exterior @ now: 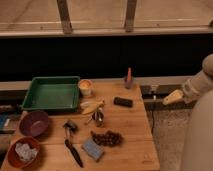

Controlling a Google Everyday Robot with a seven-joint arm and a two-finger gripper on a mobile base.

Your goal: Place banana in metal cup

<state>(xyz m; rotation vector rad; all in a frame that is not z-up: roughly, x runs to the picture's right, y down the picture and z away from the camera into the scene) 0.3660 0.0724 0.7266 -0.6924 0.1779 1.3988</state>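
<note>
Camera view: A wooden tabletop (132, 125) stands before a dark low wall and a window rail. The robot's pale arm (199, 82) reaches in from the right. Its pincer (172, 97) hangs off the tabletop's right edge, well apart from everything on it, spread wide and holding nothing.

The banana (92, 106) lies flat near the middle of the tabletop, just in front of a cream-yellow cup (85, 87) and just off the right front corner of a green tray (35, 86). The metal cup (98, 117) stands upright right in front of the banana. Whether the two touch cannot be told.

A black block (123, 102) lies to the right of the banana, and a small object with a red top (128, 77) stands at the far edge. Along the left edge sit a purple bowl (34, 123) and, nearer the camera, a reddish bowl (11, 156) with something white in it. At the front lie a bunch of dark grapes (107, 138), a blue sponge (93, 148) and a black-handled utensil (74, 152).
</note>
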